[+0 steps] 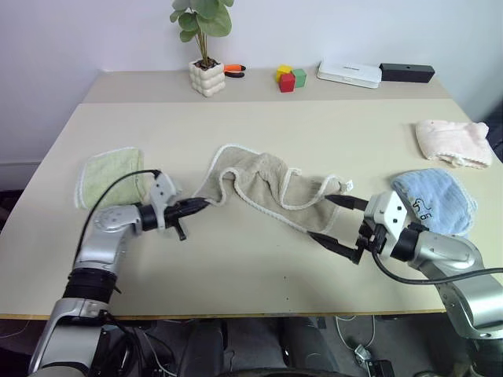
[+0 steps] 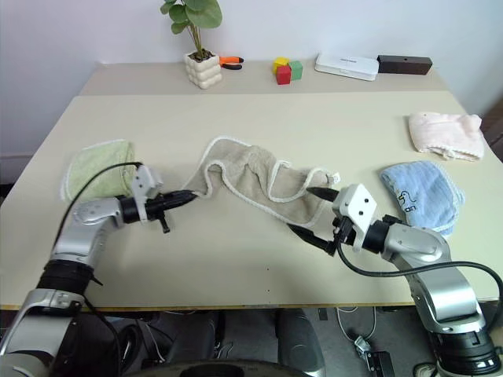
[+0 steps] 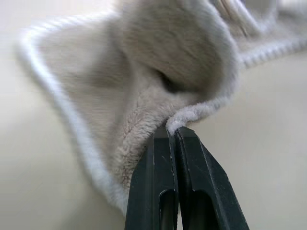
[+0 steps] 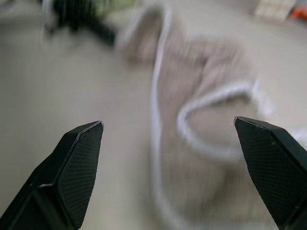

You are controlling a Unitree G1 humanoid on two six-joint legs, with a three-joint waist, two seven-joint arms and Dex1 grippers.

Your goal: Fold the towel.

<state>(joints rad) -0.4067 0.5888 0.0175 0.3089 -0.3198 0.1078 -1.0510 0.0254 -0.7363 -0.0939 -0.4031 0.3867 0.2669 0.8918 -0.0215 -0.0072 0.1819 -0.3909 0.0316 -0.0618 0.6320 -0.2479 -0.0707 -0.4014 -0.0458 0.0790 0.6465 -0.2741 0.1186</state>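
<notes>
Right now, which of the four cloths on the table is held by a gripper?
The beige towel with white corded edging, crumpled mid-table. The left gripper is shut on its edge; the green, blue and pink cloths lie untouched.

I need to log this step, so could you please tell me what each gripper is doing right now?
Left gripper: shut on the edge of the towel.
Right gripper: open, holding nothing, at the towel's other end.
</notes>
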